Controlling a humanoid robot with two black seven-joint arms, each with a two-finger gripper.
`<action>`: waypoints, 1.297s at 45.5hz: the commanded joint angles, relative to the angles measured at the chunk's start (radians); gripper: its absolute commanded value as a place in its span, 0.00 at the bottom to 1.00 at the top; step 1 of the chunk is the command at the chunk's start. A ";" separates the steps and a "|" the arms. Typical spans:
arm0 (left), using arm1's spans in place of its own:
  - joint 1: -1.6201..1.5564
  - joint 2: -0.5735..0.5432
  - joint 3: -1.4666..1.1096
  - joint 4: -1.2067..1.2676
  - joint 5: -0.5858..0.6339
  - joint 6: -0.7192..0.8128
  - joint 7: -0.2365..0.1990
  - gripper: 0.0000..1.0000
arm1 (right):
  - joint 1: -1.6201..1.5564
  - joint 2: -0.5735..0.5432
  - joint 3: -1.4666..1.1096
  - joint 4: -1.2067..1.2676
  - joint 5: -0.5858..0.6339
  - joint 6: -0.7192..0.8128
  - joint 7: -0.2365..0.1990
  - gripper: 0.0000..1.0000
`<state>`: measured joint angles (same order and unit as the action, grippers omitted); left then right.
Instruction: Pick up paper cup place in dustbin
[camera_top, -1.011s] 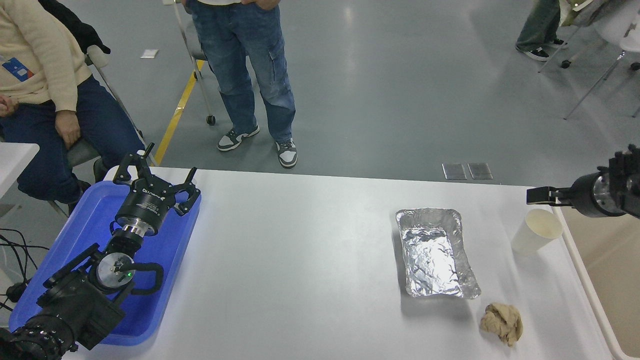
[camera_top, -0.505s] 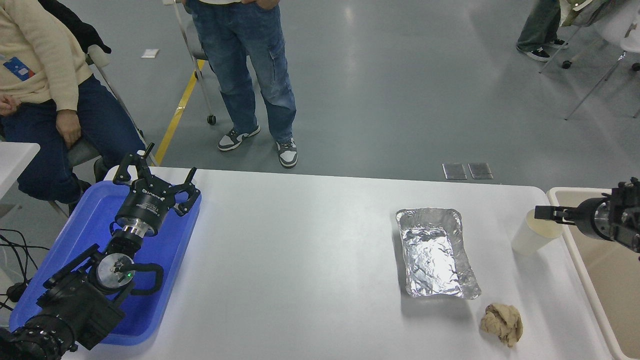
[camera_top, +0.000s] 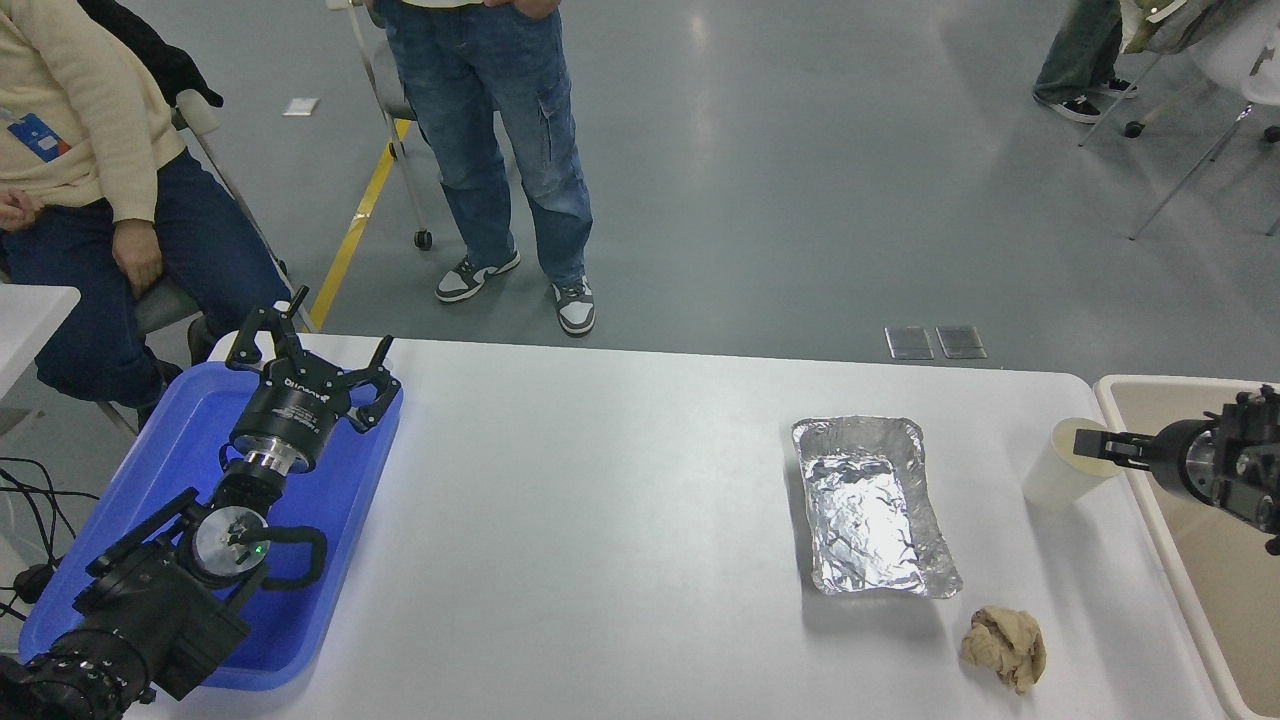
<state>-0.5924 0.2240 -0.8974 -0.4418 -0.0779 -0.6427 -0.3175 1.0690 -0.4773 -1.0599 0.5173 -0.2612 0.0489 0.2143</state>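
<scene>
The paper cup (camera_top: 1048, 482) stands upright near the table's right edge, beside the dustbin (camera_top: 1170, 383), whose beige inside runs off the picture's right side. My right gripper (camera_top: 1086, 441) reaches in from the right edge, across the dustbin's corner. Its tip lies at the cup's rim and covers part of the opening. Its jaws stand partly open. My left gripper (camera_top: 310, 355) is parked at the lower left above the blue tray (camera_top: 150, 470), open and holding nothing.
A silver foil tray (camera_top: 868, 505) lies left of the cup. A crumpled tan paper wad (camera_top: 1005, 647) sits near the front edge. One person sits at the far left (camera_top: 90, 200). Another stands behind the table (camera_top: 500, 150).
My right gripper has come down and drawn back to the right, from above the cup to its rim. More of the dustbin shows now. The cup and the left arm stay put.
</scene>
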 joint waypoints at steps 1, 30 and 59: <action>0.000 0.000 0.000 0.000 0.001 0.000 0.000 1.00 | -0.024 0.000 0.055 0.004 0.002 -0.004 -0.018 0.38; -0.001 0.000 0.000 0.000 0.000 0.000 0.000 1.00 | -0.001 -0.003 0.055 0.084 0.109 0.014 -0.018 0.00; 0.000 0.000 0.000 0.000 0.000 0.000 0.000 1.00 | 0.451 -0.250 -0.057 0.556 -0.013 0.103 -0.015 0.00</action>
<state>-0.5935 0.2239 -0.8974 -0.4418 -0.0782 -0.6427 -0.3175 1.3310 -0.6286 -1.0757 0.9194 -0.2399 0.0889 0.1986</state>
